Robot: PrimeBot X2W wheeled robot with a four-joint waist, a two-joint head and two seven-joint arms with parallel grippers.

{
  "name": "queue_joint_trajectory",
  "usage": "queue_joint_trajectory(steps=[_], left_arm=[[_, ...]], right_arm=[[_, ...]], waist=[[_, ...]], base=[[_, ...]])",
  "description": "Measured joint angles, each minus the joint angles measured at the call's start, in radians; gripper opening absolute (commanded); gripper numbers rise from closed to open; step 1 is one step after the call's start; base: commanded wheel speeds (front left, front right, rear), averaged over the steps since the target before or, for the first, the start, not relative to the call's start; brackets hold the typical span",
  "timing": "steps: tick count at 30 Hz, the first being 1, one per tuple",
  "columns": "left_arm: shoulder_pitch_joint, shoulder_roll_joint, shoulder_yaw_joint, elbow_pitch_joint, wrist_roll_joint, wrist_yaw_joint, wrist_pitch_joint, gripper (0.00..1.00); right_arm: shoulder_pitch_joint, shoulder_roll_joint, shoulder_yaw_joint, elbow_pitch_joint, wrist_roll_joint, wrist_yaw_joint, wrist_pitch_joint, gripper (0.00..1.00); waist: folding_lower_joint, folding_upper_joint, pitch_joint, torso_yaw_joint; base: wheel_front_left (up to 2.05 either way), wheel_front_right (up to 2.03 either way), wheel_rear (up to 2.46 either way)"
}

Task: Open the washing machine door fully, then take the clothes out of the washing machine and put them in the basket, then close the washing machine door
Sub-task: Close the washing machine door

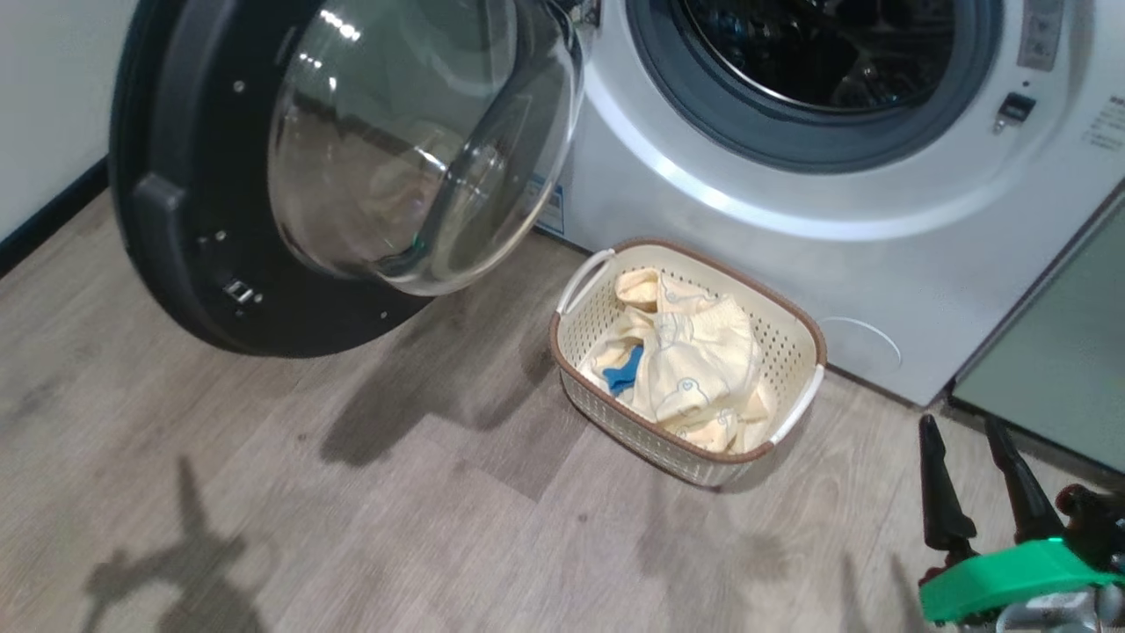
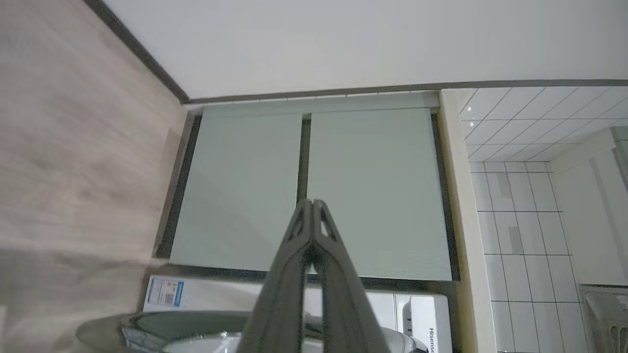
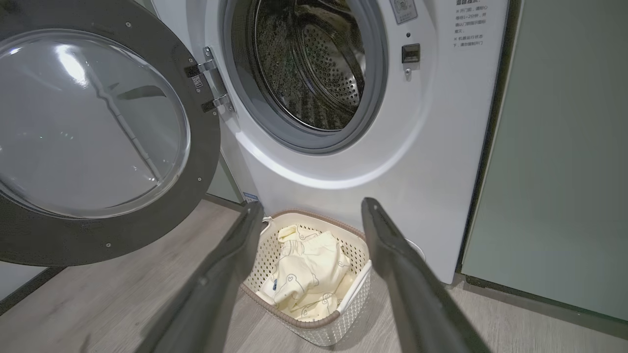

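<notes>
In the basket (image 1: 785,345), on the wood floor (image 1: 352,492) just in front of the washing machine (image 1: 703,220), the pale yellow clothes (image 1: 694,360) lie heaped with a small blue piece at their 8 o'clock edge. At the basket's 12 o'clock the steel drum (image 3: 324,68) looks bare as far as I can see into it, though its lowest front part is hidden behind the grey ring. The washing machine door (image 1: 343,167) hangs wide open at the drum's 9 o'clock, glass bowl bulging toward me.

My right claw (image 1: 960,431) is spread wide and holds nothing, low at the basket's 4 o'clock, near the sage-green cabinet (image 1: 1055,352). My left claw (image 2: 312,203) is pressed together on nothing and points at the cabinet fronts, away from the door.

I judge that only the closing is left. A push on the slick glass could let a finger skid off, so the black rim is the safer place. The door's lower edge may sweep close over the basket's near handle and catch it. A weak push could leave the latch uncaught. Any garment unseen at the ring would jam the seal.
</notes>
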Motion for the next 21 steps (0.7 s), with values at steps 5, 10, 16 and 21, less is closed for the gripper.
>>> queue_joint_trajectory(steps=[5,10,16,21], left_arm=[[-0.074,0.038,-0.02,0.078,-0.013,0.025,0.085,0.0],[-0.132,0.063,-0.065,0.12,-0.009,0.023,0.166,0.0],[-0.181,0.062,-0.125,0.145,0.016,0.004,0.235,0.0],[-0.203,0.059,-0.156,0.156,0.031,-0.003,0.262,0.0]], right_arm=[[-0.014,-0.01,0.006,-0.001,0.0,0.0,0.0,1.0],[-0.026,-0.027,0.009,-0.001,0.0,0.0,0.0,1.0],[-0.062,-0.033,0.014,-0.004,0.0,0.0,0.0,1.0],[-0.071,-0.036,0.014,-0.004,0.0,0.0,0.0,1.0]], waist=[[0.0001,0.0,0.031,-0.016],[0.0001,0.0,0.063,-0.032],[0.0001,0.0,0.092,-0.053],[0.0001,0.0,0.109,-0.068]], base=[[0.0,0.0,0.0],[0.0,0.0,0.0],[0.0,0.0,0.0],[0.0,0.0,0.0]])
